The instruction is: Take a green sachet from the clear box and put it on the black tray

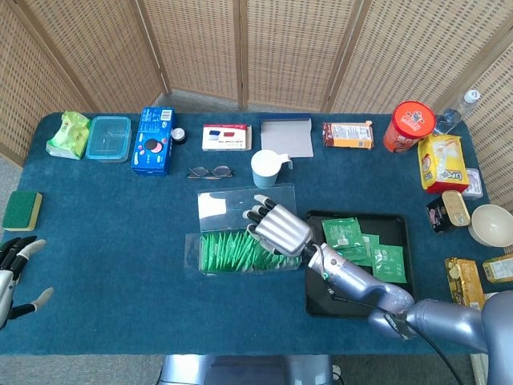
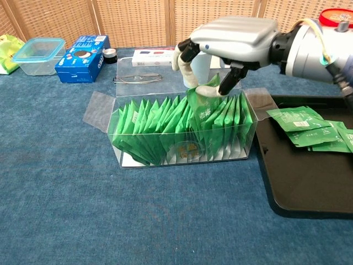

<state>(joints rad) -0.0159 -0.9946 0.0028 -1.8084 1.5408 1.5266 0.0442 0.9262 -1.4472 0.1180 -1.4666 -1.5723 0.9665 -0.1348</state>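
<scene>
The clear box [image 2: 110,118] [image 1: 192,243] stands mid-table, packed with several upright green sachets. My right hand [image 2: 231,47] [image 1: 276,226] hovers over the box's right half and pinches the top of one green sachet [image 2: 203,107], which stands partly raised above the row. The black tray [image 2: 309,187] [image 1: 353,301] lies right of the box and holds several green sachets [image 2: 300,126] [image 1: 361,245]. My left hand [image 1: 12,273] hangs open at the table's front left edge, holding nothing.
Behind the box are glasses [image 1: 210,172], a white cup [image 1: 265,168], a blue biscuit box [image 1: 154,140] and a lidded plastic container [image 1: 109,137]. Snack packs, a red tub [image 1: 411,125] and a bowl [image 1: 490,224] crowd the right side. A green sponge [image 1: 22,210] lies at left.
</scene>
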